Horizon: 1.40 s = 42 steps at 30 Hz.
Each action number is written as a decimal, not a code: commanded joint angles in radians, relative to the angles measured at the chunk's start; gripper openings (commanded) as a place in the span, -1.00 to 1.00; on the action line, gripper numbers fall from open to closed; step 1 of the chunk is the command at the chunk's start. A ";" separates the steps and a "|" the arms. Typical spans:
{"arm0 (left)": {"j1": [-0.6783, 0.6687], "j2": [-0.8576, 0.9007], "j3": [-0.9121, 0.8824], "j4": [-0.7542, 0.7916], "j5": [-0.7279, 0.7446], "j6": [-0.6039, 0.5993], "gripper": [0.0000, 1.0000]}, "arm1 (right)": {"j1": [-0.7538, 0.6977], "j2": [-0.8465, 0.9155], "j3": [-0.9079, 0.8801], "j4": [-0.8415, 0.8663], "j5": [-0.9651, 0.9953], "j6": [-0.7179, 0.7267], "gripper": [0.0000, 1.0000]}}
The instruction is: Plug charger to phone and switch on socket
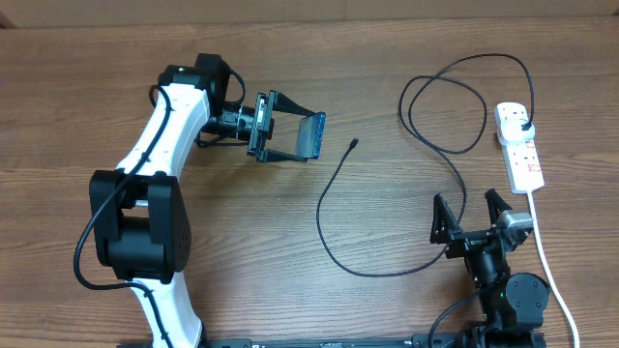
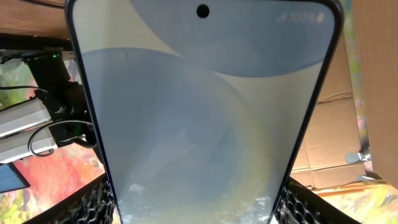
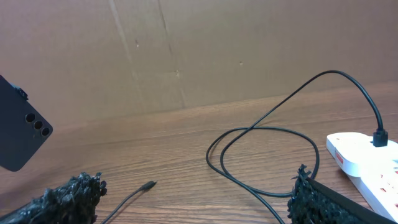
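Note:
My left gripper (image 1: 288, 136) is shut on the phone (image 1: 311, 135) and holds it on edge above the table, left of centre. In the left wrist view the phone's light blue screen (image 2: 199, 112) fills the frame between the fingers. In the right wrist view its dark back (image 3: 18, 127) shows at the far left. The black charger cable (image 1: 334, 208) lies loose, its connector tip (image 1: 353, 144) just right of the phone; the tip also shows in the right wrist view (image 3: 148, 185). Its plug (image 1: 523, 124) sits in the white socket strip (image 1: 520, 147). My right gripper (image 1: 471, 213) is open and empty, near the front right.
The socket's thick white cord (image 1: 546, 256) runs down the right edge past my right arm. The charger cable makes loops (image 1: 445, 106) left of the strip. A cardboard wall (image 3: 186, 50) stands behind the table.

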State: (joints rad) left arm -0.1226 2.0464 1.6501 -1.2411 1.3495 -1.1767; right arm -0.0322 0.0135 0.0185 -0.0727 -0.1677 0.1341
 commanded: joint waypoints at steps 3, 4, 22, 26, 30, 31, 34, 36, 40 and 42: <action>-0.002 -0.006 0.028 0.000 0.027 -0.006 0.40 | 0.004 -0.011 -0.011 0.019 0.028 -0.002 1.00; -0.002 -0.006 0.028 0.000 0.027 -0.005 0.40 | 0.004 -0.011 -0.011 0.019 0.028 -0.002 1.00; -0.011 -0.006 0.028 0.000 0.027 -0.005 0.40 | 0.004 0.003 -0.011 0.001 0.008 0.083 1.00; -0.013 -0.006 0.028 0.000 0.014 -0.005 0.40 | 0.004 0.034 -0.010 0.001 -0.011 0.175 1.00; -0.017 -0.006 0.028 0.000 0.008 -0.005 0.40 | 0.004 0.064 0.002 -0.010 -0.070 0.181 1.00; -0.017 -0.006 0.028 0.000 0.008 -0.005 0.40 | 0.004 0.072 0.007 -0.019 -0.074 0.181 1.00; -0.017 -0.006 0.028 0.000 0.008 -0.005 0.40 | 0.004 0.105 0.048 -0.056 -0.074 0.181 1.00; -0.017 -0.006 0.028 0.000 0.008 -0.005 0.41 | 0.004 0.122 0.073 -0.062 -0.075 0.181 1.00; -0.017 -0.006 0.028 0.000 0.008 -0.005 0.40 | 0.004 0.156 0.123 -0.077 -0.074 0.181 1.00; -0.017 -0.006 0.028 0.000 0.008 -0.005 0.40 | 0.004 0.170 0.148 -0.096 -0.074 0.181 1.00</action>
State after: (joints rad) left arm -0.1314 2.0464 1.6501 -1.2404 1.3231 -1.1767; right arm -0.0319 0.1646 0.0982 -0.1574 -0.2333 0.3099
